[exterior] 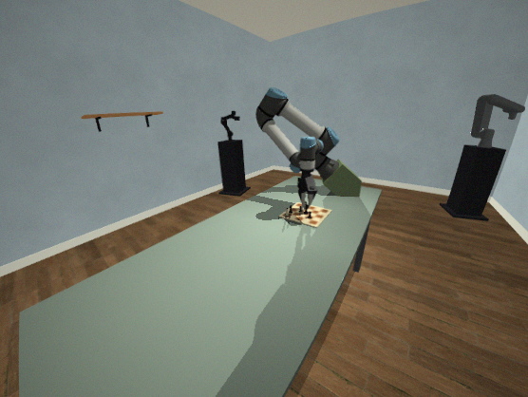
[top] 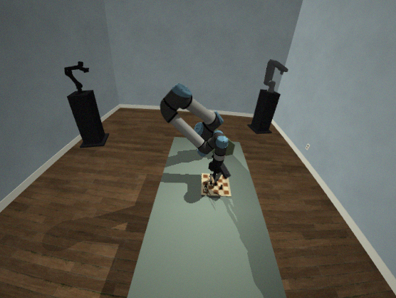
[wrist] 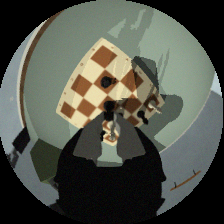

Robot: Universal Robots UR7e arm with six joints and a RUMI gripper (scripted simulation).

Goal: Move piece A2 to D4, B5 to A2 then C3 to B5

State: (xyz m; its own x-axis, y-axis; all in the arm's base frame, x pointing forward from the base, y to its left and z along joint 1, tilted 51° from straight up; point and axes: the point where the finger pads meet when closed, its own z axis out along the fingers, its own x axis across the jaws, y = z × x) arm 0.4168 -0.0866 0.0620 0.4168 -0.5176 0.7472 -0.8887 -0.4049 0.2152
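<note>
The chessboard [top: 228, 181] [exterior: 325, 212] [wrist: 103, 44] carries several small pieces; its edge labels are too small to read. My gripper [top: 215, 181] [exterior: 306, 208] [wrist: 108, 111] is low over the middle of the board, its tips drawn together on a black piece [wrist: 109, 105]. The contact is tiny and partly hidden by the jaws. Another black piece [top: 221, 187] [exterior: 310, 215] [wrist: 106, 81] stands one diagonal square away. A black piece [wrist: 142, 116] and a light piece [wrist: 152, 105] stand toward the right edge in the wrist view. More pieces show partly between the jaws.
The board lies on a long green table [top: 189, 242] [exterior: 190, 285]. The arm's green base block [exterior: 344, 180] stands at the table's far end. Two black pedestals [top: 87, 119] [top: 263, 112] with small arms stand on the floor away from the table.
</note>
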